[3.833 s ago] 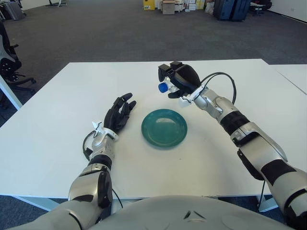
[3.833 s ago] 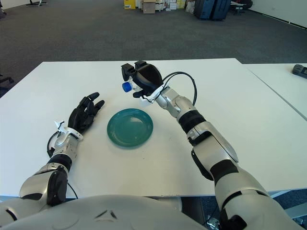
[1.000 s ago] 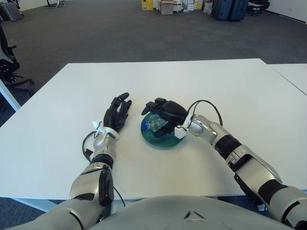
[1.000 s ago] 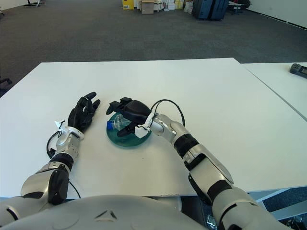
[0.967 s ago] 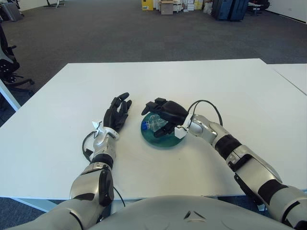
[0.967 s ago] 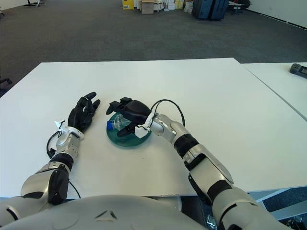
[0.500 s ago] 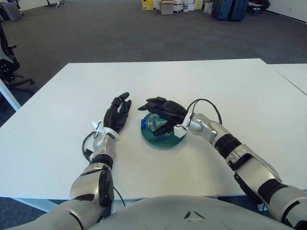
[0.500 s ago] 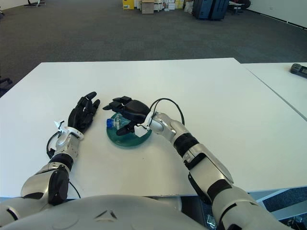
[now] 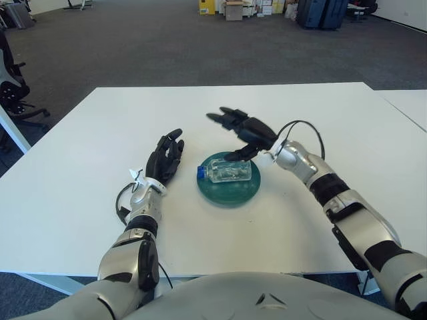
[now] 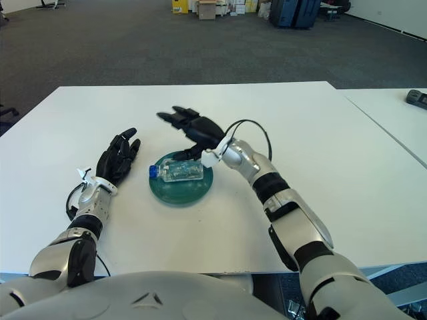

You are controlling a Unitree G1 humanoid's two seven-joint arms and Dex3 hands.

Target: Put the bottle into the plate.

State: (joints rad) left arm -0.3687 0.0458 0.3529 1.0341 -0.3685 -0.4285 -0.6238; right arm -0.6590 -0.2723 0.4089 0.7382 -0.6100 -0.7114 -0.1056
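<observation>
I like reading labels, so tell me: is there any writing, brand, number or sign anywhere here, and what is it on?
None can be read.
The bottle lying in the plate: clear, blue cap, no legible label.
The right hand, open above it, and the left hand, held above the table: no markings.
Boxes far behind: too small to read.

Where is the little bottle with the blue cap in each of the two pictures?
Left eye view: the bottle lies on its side in the green plate, just right of centre, cap pointing left.
Right eye view: the bottle is left of centre.
Shared landmark: the open right hand just behind the plate.
</observation>
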